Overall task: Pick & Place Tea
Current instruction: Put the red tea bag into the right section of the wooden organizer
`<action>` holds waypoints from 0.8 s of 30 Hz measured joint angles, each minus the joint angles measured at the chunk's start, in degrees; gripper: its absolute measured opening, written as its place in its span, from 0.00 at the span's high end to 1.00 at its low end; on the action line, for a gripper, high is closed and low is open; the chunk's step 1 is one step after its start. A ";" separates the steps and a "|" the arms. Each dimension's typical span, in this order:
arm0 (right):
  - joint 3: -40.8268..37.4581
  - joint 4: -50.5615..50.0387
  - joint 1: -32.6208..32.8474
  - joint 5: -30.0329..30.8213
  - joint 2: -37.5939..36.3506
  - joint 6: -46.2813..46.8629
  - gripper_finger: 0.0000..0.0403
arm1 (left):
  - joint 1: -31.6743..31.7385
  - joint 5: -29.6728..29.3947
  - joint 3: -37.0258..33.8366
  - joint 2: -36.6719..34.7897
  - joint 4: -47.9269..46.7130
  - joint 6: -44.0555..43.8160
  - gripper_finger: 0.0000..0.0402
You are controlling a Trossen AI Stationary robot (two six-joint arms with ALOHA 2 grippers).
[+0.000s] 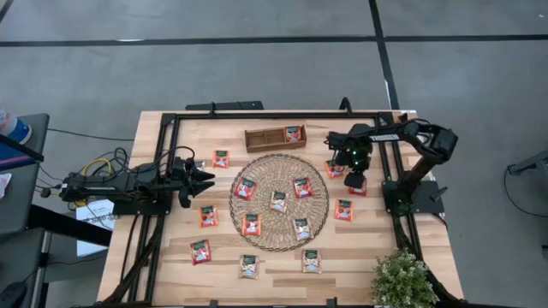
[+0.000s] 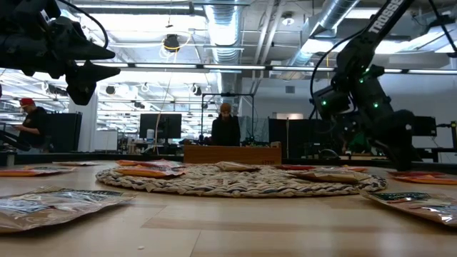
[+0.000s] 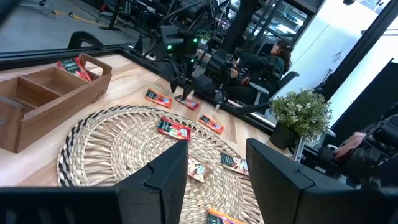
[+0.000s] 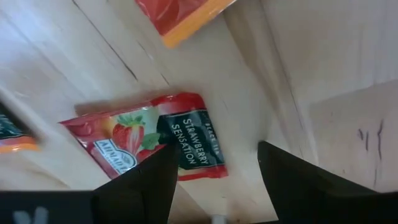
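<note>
R fingers (image 4: 214, 171) half open, empty, over red sachet (image 4: 149, 143); off-centre closing could pinch only surface (image 4: 323, 56), miss sachet. L fingers (image 3: 217, 171) open, empty.

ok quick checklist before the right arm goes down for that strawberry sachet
1. Right gripper open: ok, its fingers stand apart in the right wrist view.
2. Strawberry sachet lined up: not ok, it lies mostly off to one side of the gap between the fingers.
3. Sachet flat and free: ok, it lies alone on bare wood, with another red sachet apart from it.
4. Wooden tray has room: ok, one sachet sits at one end, the other compartments look empty.
5. Left gripper out of the way: ok, it waits open across the woven mat.
</note>
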 joint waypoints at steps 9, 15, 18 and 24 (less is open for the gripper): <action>0.29 -0.12 4.09 4.24 3.52 0.03 0.58 | 0.00 0.02 0.00 0.00 0.00 -0.01 0.62; -0.03 0.40 5.00 3.74 1.70 2.06 0.75 | 0.00 0.00 0.00 0.00 0.00 0.04 0.62; -0.22 0.82 5.00 3.29 0.18 3.18 0.84 | 0.00 0.00 0.00 0.00 0.00 0.04 0.62; -0.21 1.70 5.00 2.51 -3.40 5.58 0.98 | 0.00 0.00 0.00 0.00 0.00 0.11 0.62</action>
